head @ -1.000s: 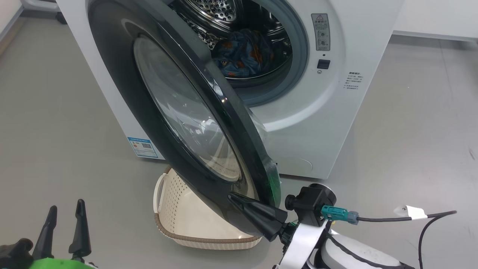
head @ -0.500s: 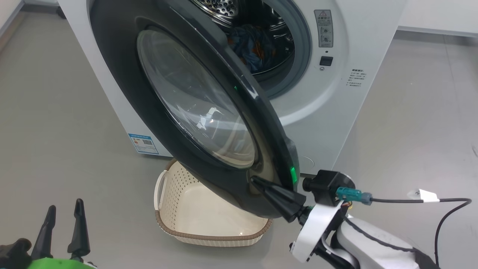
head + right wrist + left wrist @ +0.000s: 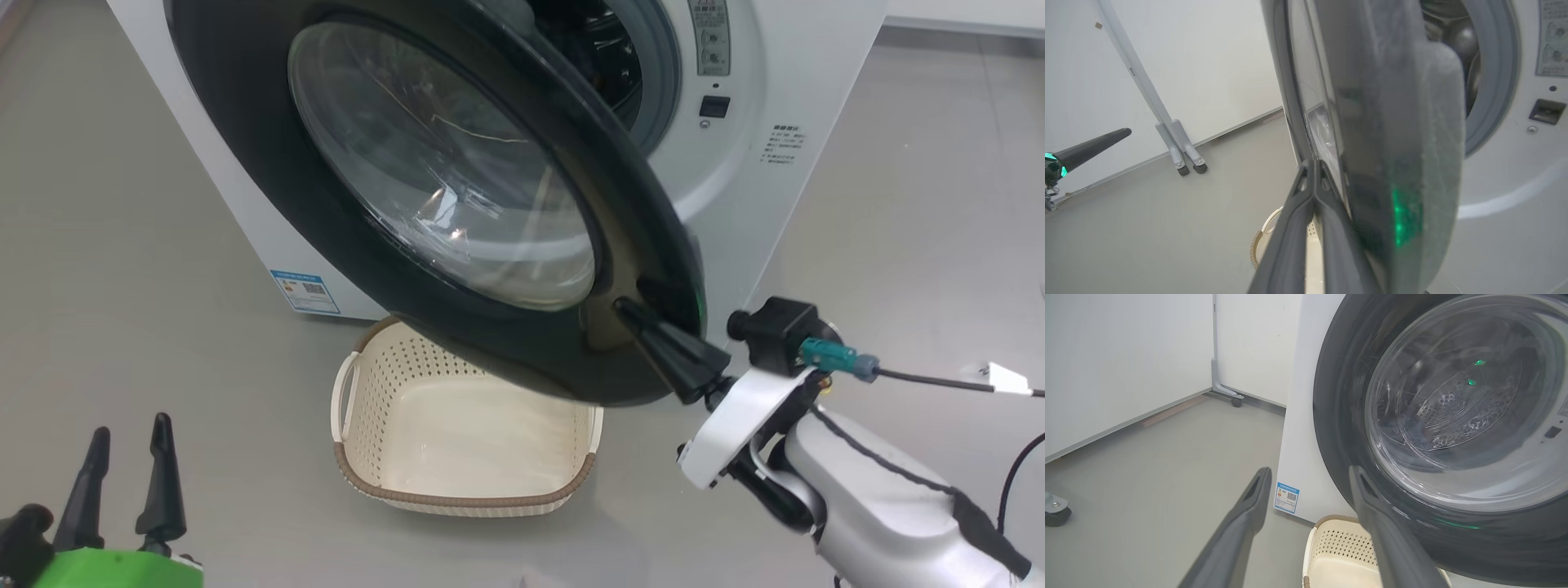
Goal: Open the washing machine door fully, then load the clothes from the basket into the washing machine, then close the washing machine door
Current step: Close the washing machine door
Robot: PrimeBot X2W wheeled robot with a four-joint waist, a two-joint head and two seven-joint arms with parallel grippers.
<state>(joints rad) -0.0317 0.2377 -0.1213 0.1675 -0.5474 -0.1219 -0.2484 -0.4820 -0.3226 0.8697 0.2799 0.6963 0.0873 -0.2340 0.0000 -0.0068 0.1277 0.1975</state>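
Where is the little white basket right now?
In the head view, the basket sits empty on the floor just in front of the washing machine, partly beneath the washing machine door, with the left gripper off to its left.

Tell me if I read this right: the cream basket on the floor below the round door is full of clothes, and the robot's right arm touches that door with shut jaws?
Not quite. The head view shows the basket empty, its bottom bare. The rest holds: it sits on the floor below the washing machine door, and the right gripper, jaws shut, touches that door.
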